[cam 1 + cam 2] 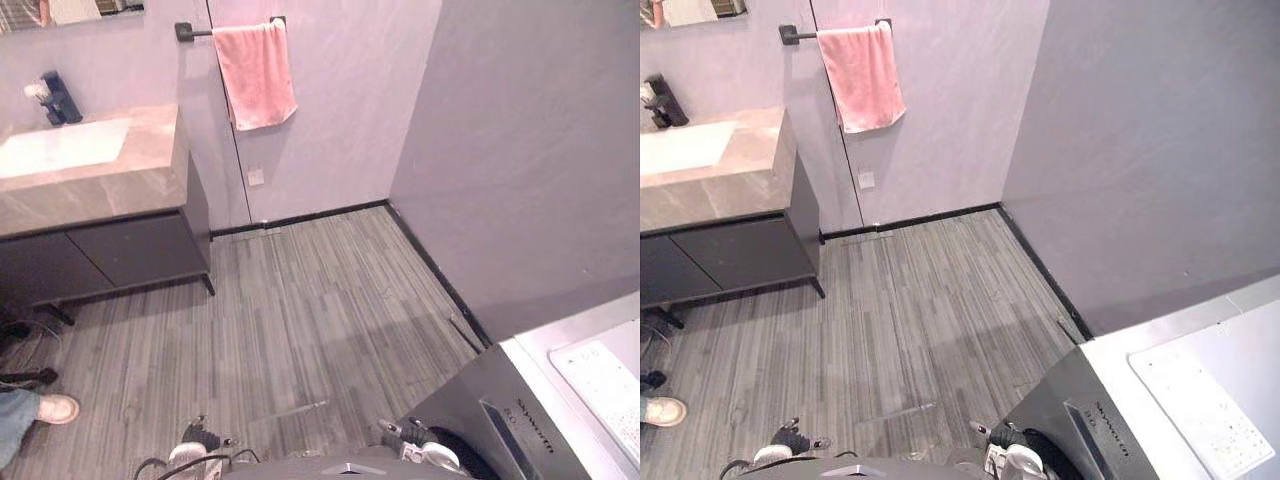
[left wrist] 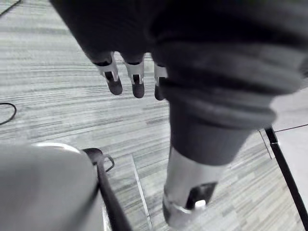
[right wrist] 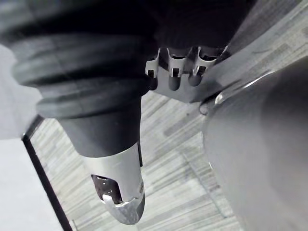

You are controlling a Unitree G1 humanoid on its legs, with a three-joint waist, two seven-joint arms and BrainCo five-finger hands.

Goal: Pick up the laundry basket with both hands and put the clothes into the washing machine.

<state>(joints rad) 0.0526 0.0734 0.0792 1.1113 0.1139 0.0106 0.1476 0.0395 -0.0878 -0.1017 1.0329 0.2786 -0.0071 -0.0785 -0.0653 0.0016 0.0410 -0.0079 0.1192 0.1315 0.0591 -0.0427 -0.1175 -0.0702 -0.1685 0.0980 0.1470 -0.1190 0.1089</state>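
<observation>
Eye views: washing machine (image 1: 1140, 385) at low right against the grey wall; pink towel (image 1: 255, 75) on its bar, sink vanity (image 1: 100, 200) far left. Wrist views: left hand (image 2: 136, 72) and right hand (image 3: 174, 67) hang over plank floor (image 1: 320, 320), fingers slack, straight, holding nothing

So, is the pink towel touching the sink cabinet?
Apart. The left eye view shows the pink towel hanging from its bar on the wall, with a strip of bare wall between it and the sink cabinet.
</observation>
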